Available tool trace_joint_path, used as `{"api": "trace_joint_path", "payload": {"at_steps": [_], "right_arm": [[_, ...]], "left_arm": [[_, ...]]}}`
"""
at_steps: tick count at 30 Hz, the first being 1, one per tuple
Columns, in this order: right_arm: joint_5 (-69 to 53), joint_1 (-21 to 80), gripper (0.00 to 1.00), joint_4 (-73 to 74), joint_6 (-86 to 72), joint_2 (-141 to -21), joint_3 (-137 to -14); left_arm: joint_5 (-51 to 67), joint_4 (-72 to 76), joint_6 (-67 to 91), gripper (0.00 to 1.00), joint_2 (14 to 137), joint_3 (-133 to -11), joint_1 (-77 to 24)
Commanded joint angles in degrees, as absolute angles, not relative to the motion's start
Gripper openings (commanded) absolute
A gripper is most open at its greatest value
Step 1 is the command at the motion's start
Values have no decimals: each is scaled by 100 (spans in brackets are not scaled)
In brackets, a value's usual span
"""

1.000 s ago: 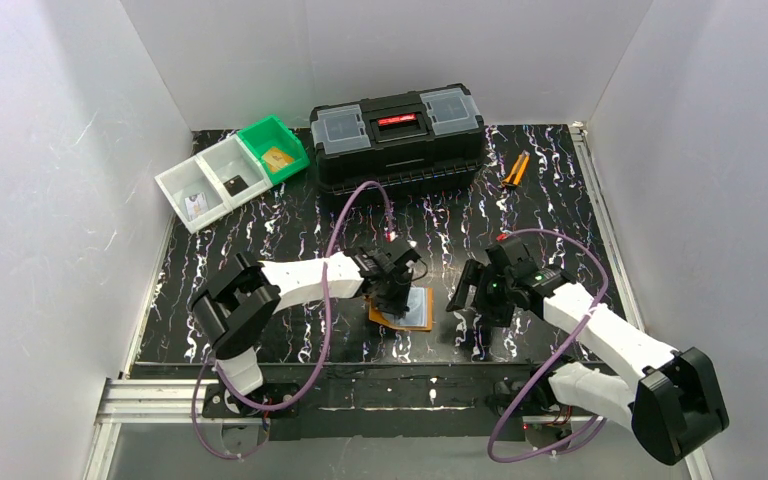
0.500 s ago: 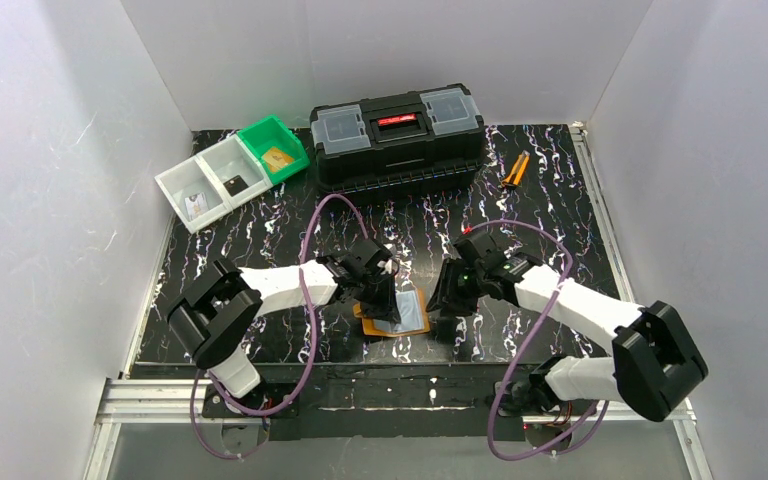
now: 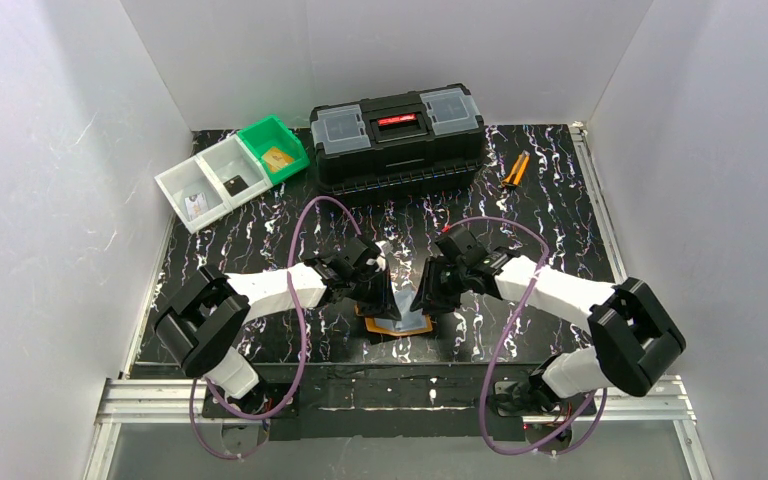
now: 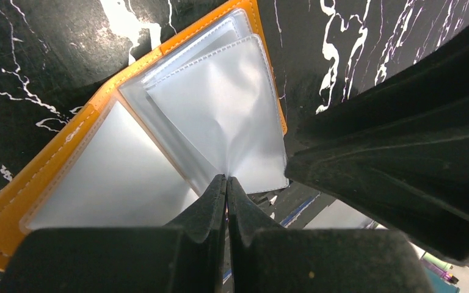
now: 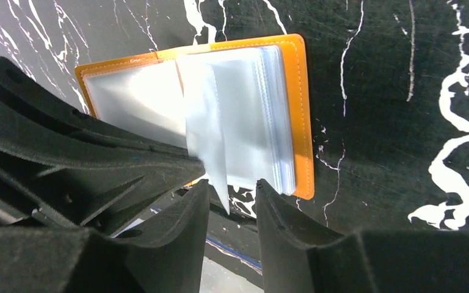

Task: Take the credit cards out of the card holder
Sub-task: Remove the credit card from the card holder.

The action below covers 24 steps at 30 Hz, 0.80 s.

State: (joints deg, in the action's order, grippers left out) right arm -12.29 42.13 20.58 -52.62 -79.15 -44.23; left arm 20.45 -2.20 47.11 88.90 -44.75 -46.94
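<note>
The card holder (image 3: 397, 322) is lying open on the worktop (image 3: 520, 220) close to its near edge, orange cover down, between the two hands. The left hand (image 4: 226, 183) is pinching fully shut on the bottom edge of one clear pocket leaf (image 5: 210, 122) and standing it up off the stack. The right hand (image 5: 231, 192) is sitting partly open, its fingers either side of that leaf's lower corner with gaps showing on both sides, so it is gripping nothing. No credit cards are showing in the pockets on view, which are looking clear and empty, though the stacked leaves behind may be hiding some. The leaves are looking thin, limp and slick, so they are likely to bend and slip under a pinch. The card holder itself is seeming light enough to drag along. A card, being stiff, would be the better hold, taken by its exposed edge at the pocket mouth while the other hand is pinning the cover. Farther back, a white bin (image 3: 210, 185) and a green bin (image 3: 275, 148) are holding small flat items, too small to identify, beside a black toolbox (image 3: 397, 135) and orange-handled pliers (image 3: 515, 170)
</note>
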Motion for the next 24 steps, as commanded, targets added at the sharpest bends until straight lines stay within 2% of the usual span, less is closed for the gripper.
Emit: {"api": "trace_joint_path", "payload": {"at_steps": [1,5,9,11,13,15,17,24], "right_arm": [[-1372,4288,43,1807,-5335,-8139,-4675],[-1375,4309,42,1786,-5308,-8352,-4786],[-1344,4313,35,1719,-5347,-8432,-4821],[-1337,4315,26,1698,-5379,-8454,-4822],[-1338,4315,13,1672,-5409,-8464,-4798],[-1300,4315,1,1678,-5419,-8464,-4769],[-1261,4315,1,1666,-5437,-8438,-4694],[-1169,4315,1,1631,-5455,-8208,-4378]], "left_arm": [[2316,-87,4694,0,8710,-4435,-4668],[2359,-58,4677,0,8710,-4420,-4668],[2400,-93,4640,0,8708,-4442,-4668],[2407,-143,4597,0,8703,-4457,-4668],[2396,-226,4553,1,8704,-4500,-4670],[2371,-313,4510,9,8691,-4546,-4668],[2329,-404,4471,20,8610,-4584,-4667],[2051,-971,4290,27,8331,-4835,-4670]]}}
